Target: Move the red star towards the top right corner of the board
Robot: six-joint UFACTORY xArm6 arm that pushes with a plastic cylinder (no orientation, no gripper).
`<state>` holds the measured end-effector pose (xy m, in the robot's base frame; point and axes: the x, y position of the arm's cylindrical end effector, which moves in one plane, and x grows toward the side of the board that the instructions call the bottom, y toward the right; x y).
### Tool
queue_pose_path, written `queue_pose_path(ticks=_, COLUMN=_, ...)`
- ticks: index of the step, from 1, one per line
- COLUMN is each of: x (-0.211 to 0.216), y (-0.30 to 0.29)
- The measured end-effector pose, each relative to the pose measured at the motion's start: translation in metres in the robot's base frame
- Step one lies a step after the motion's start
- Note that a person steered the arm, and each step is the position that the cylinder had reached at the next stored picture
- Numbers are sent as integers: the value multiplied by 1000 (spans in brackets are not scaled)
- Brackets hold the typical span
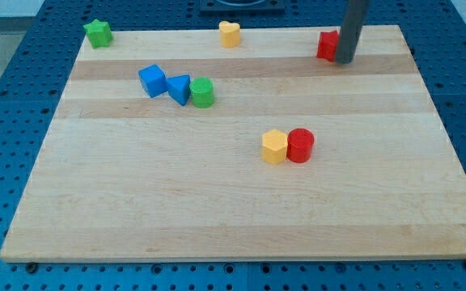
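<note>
The red star [327,44] lies near the view's top right, close to the top edge of the wooden board [241,210]. My rod comes down from the top of the view and my tip [345,61] rests on the board right against the star's right side, partly covering it. The star's exact outline is partly hidden by the rod.
A yellow heart-like block [230,34] sits at the top middle and a green star [98,33] at the top left corner. A blue cube [152,80], a blue triangle [179,88] and a green cylinder [202,93] cluster at the left. A yellow hexagon [274,147] touches a red cylinder [300,145] at centre.
</note>
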<state>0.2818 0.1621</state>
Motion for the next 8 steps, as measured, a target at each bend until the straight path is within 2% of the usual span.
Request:
queue_pose_path(ticks=3, x=7, y=-79)
queue_pose_path(ticks=4, x=-8, y=-72)
queue_pose_path(ticks=6, x=-21, y=0)
queue_pose_path(ticks=8, x=-23, y=7)
